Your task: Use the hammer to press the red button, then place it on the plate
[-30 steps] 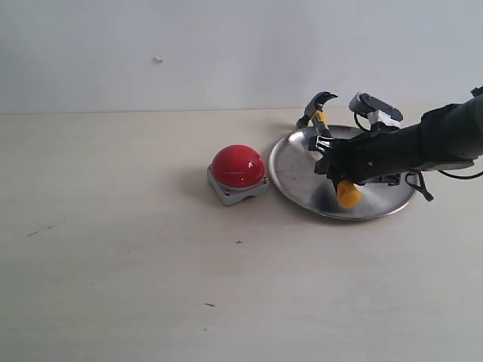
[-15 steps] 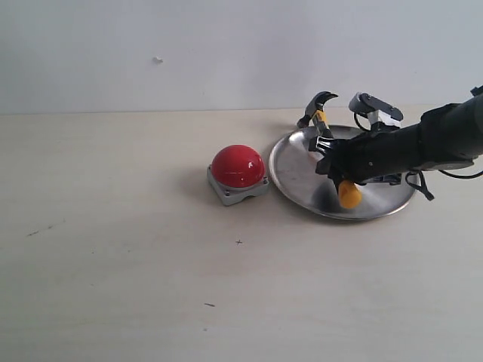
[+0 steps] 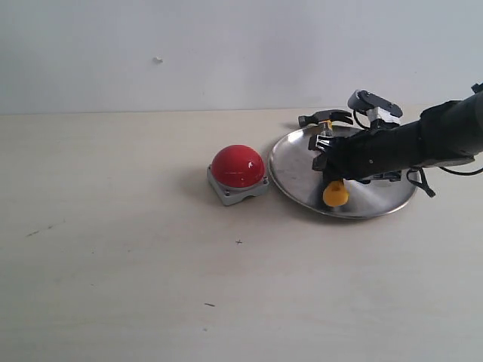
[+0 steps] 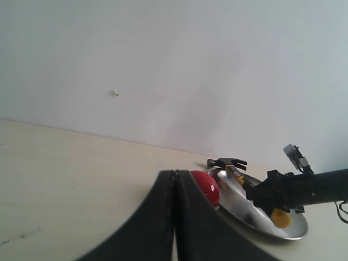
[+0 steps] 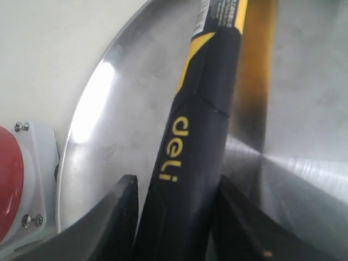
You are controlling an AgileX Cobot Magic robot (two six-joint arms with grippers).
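The hammer (image 3: 326,121) lies across the silver plate (image 3: 294,162), its dark head over the far rim and its yellow end cap (image 3: 334,194) toward the near side. My right gripper (image 3: 332,162) straddles the black handle (image 5: 196,136). Its fingers (image 5: 126,201) stand a little off the handle on each side, so it is open. The red button (image 3: 238,166) on its grey base sits just left of the plate, untouched. My left gripper (image 4: 175,179) is shut and empty, well back from the button (image 4: 207,186), and does not show in the exterior view.
A pale wooden table (image 3: 113,249) stretches to the left and front. A plain white wall (image 3: 189,45) rises behind it. The button's base (image 5: 41,163) almost touches the plate's rim (image 5: 81,125).
The hammer's head has dropped from pointing up to lying flat over the plate's far rim. The yellow end cap has shifted left. My right gripper's fingers have loosened off the handle.
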